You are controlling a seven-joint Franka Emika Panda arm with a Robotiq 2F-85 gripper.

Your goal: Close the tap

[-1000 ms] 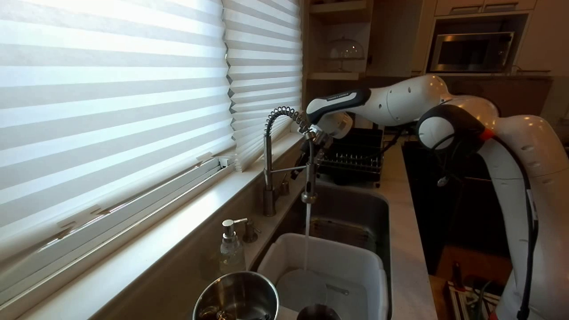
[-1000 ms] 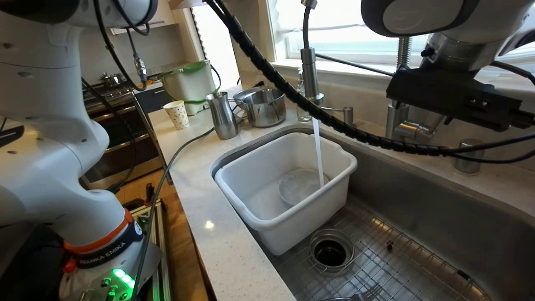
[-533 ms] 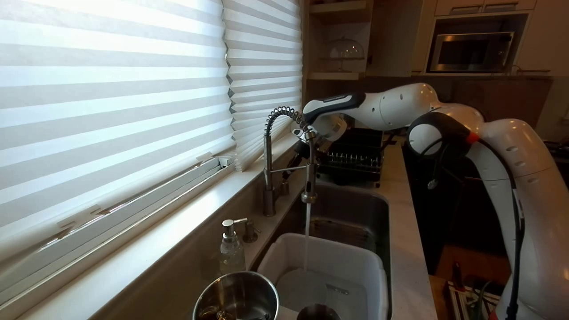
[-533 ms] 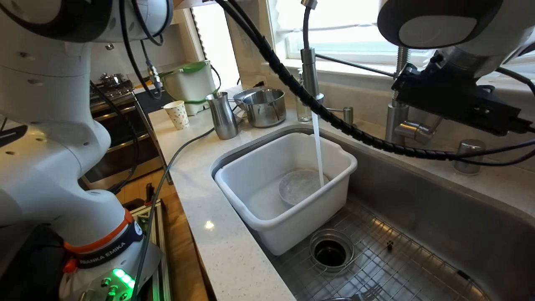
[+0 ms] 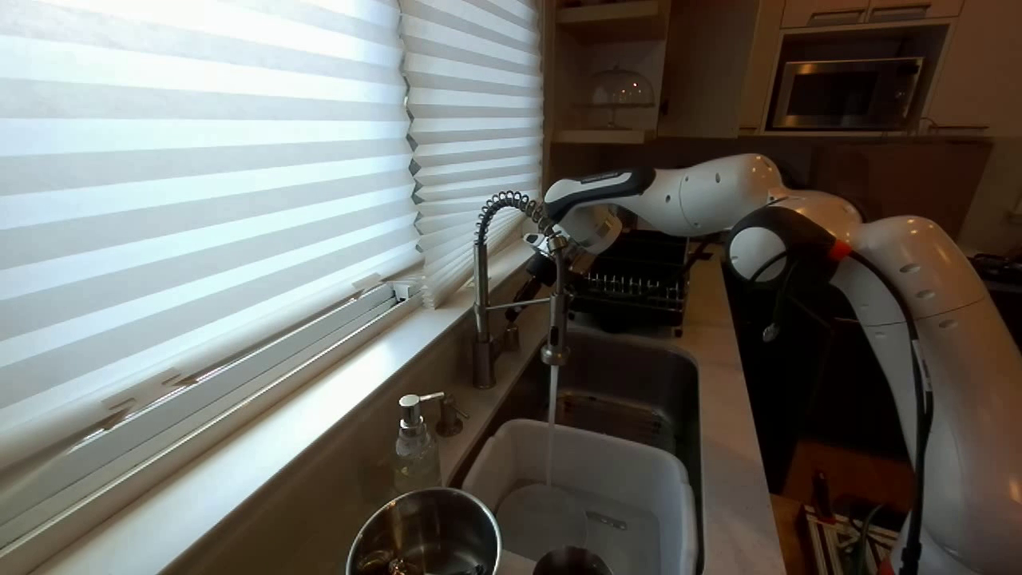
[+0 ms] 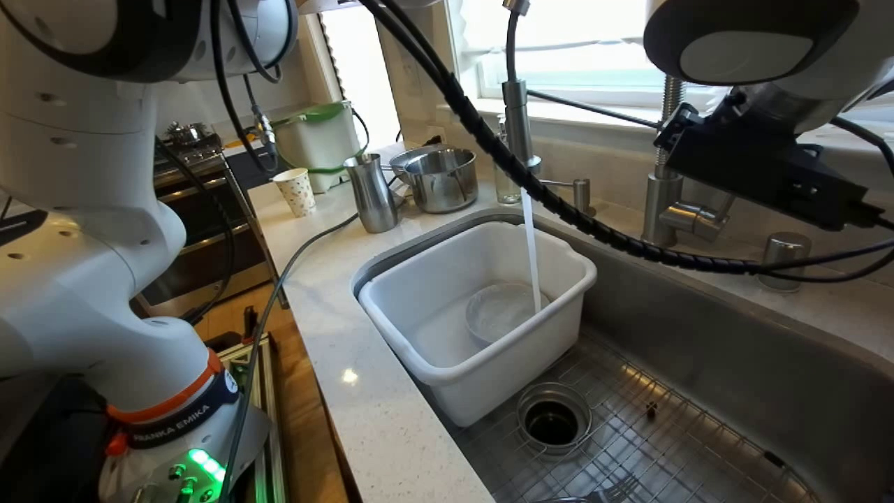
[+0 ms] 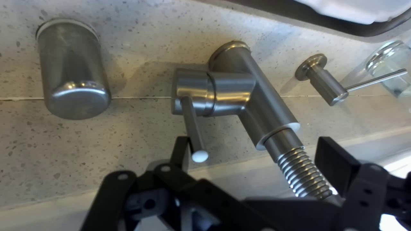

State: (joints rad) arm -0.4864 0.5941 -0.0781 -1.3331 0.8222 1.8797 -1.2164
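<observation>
The silver tap [image 5: 482, 359] stands behind the sink; it also shows in an exterior view [image 6: 517, 119] and the wrist view [image 7: 265, 102]. Water [image 6: 532, 244] runs from its spout into a white tub. The tap's thin lever handle [image 7: 194, 131] sticks out from the side of its body. My gripper [image 7: 257, 157] is open, also seen in an exterior view [image 6: 765, 171]. In the wrist view the lever's tip lies just inside the left finger, very close to it; I cannot tell if they touch. The tap's spring neck [image 7: 301, 170] passes between the fingers, near the right one.
The white tub [image 6: 482, 363] sits in the sink. A metal cylinder [image 7: 75, 70] and a soap pump [image 7: 326, 83] flank the tap. The window sill [image 5: 279, 383] runs behind it. A black dish rack [image 5: 631, 279] stands beyond the sink. Pots [image 6: 443, 181] stand on the counter.
The arm has moved a little, and the gripper has tilted and come to the tap's lever. Most movement came in the first half second. The water keeps running.
</observation>
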